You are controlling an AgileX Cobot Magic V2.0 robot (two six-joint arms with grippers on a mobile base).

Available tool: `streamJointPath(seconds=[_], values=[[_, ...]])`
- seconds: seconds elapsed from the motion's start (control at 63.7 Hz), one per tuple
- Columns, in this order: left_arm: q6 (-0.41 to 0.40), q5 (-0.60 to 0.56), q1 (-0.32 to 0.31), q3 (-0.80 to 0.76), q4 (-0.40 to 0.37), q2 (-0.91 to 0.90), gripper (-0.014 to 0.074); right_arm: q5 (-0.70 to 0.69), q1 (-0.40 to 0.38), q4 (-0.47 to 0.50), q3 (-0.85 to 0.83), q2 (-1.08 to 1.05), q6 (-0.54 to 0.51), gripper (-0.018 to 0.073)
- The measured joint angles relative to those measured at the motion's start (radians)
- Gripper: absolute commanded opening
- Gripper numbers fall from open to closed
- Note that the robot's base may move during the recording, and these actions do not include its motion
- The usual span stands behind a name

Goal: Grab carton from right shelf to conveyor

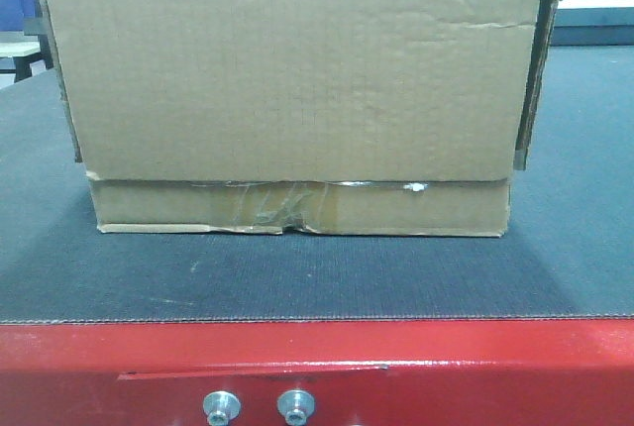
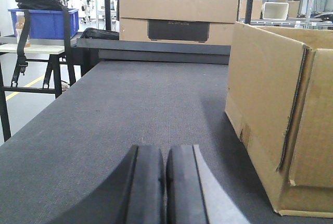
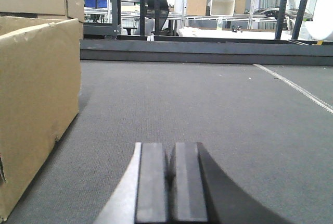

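Observation:
The carton (image 1: pixel 297 89), a large brown cardboard box with wrinkled clear tape along its bottom seam, rests on the dark conveyor belt (image 1: pixel 297 277) behind the red frame edge (image 1: pixel 446 367) with two silver bolts. In the left wrist view the carton (image 2: pixel 281 120) stands to the right of my left gripper (image 2: pixel 165 153), which is shut and empty, low over the belt (image 2: pixel 130 104). In the right wrist view the carton (image 3: pixel 36 99) stands to the left of my right gripper (image 3: pixel 170 151), also shut and empty, low over the belt (image 3: pixel 218 104). Neither gripper touches the carton. The right shelf is out of view.
A second brown box (image 2: pixel 177 15) stands beyond the belt's far end. A blue bin (image 2: pixel 47 23) sits on a table at the left, with a black strap hanging. Racks, tables and small boxes (image 3: pixel 197 5) fill the background.

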Motion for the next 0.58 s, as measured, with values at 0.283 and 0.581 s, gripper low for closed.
streamJointPath(seconds=[0.283, 0.581], values=[[0.0, 0.0, 0.0, 0.0, 0.0, 0.0, 0.0013, 0.0, 0.0, 0.0, 0.0, 0.0, 0.0, -0.0067], [0.0, 0.0, 0.0, 0.0, 0.0, 0.0, 0.0013, 0.0, 0.0, 0.0, 0.0, 0.0, 0.0, -0.0067]])
